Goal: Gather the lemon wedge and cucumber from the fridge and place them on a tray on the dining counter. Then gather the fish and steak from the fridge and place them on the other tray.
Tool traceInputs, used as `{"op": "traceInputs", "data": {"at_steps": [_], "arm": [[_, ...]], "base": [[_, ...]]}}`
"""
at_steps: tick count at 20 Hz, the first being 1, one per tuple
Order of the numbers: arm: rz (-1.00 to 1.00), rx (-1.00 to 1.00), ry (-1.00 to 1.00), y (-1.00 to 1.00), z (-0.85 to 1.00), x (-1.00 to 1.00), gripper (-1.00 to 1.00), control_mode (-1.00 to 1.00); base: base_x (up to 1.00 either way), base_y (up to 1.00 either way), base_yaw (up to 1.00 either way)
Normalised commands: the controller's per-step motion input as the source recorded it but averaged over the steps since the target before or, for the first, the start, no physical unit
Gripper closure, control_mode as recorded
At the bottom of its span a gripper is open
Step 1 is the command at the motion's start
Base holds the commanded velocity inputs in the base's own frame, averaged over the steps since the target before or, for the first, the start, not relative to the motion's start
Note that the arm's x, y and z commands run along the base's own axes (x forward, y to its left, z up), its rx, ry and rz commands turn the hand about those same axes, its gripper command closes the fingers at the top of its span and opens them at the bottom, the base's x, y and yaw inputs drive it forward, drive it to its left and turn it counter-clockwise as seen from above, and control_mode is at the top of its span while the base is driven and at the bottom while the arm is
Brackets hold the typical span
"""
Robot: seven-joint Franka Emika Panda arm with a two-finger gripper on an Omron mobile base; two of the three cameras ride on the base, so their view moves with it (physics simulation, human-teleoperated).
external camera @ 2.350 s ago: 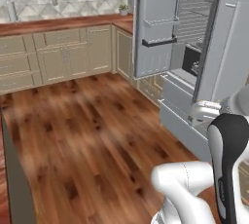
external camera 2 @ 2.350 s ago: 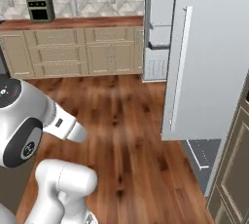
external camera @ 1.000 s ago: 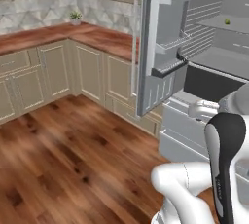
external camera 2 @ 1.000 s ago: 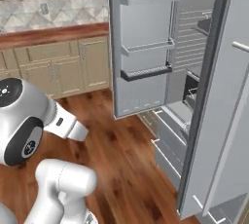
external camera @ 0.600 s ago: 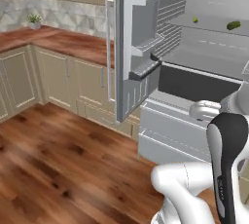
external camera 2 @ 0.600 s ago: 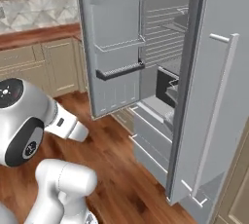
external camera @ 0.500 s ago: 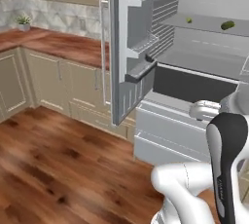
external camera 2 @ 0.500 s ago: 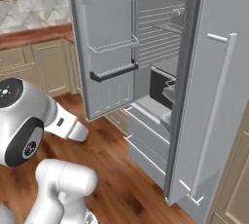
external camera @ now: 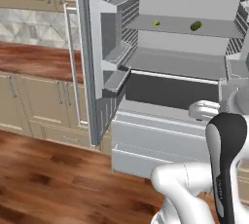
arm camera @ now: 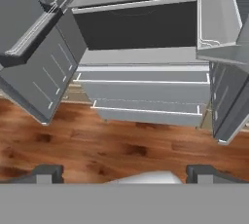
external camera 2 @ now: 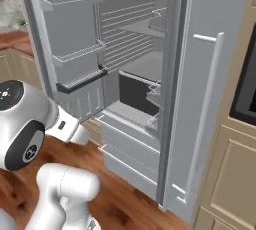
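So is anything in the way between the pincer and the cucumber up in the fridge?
Nothing visible blocks it. The fridge doors stand open, and the cucumber lies exposed on an upper shelf, right of the lemon wedge. The open pincer points low, at the drawers.

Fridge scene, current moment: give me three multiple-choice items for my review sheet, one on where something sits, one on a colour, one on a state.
1. Where is the cucumber?
A. on the floor
B. on an upper shelf inside the fridge
C. in a door bin

2. What colour is the lemon wedge beside it?
A. yellow-green
B. red
C. blue

3. How do the fridge doors stand?
A. both shut
B. one open
C. both swung open

Answers:
1 B: the left base view shows the green oval lying on the high shelf.
2 A: the small chunk to the cucumber's left on the same shelf is yellowish.
3 C: the hand view shows a door swung out on each side, shelves and drawers exposed between them, with the pincer open and empty in front of them.
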Motion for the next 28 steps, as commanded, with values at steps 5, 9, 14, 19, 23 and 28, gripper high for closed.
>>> {"op": "traceInputs", "data": {"at_steps": [5,9,14,19,23,28], "arm": [[0.00,0.00,0.00,0.00,0.00,0.00,-1.00,1.00],[0.00,0.00,0.00,0.00,0.00,0.00,-1.00,1.00],[0.00,0.00,0.00,0.00,0.00,0.00,-1.00,1.00],[0.00,0.00,0.00,0.00,0.00,0.00,-1.00,1.00],[0.00,0.00,0.00,0.00,0.00,0.00,-1.00,1.00],[0.00,0.00,0.00,0.00,0.00,0.00,-1.00,1.00]], "base": [[0.57,0.19,-0.44],[0.62,0.34,-0.41],[0.59,0.35,-0.34],[0.62,0.03,-0.23],[0.56,0.06,-0.17],[0.42,0.06,-0.17]]}}
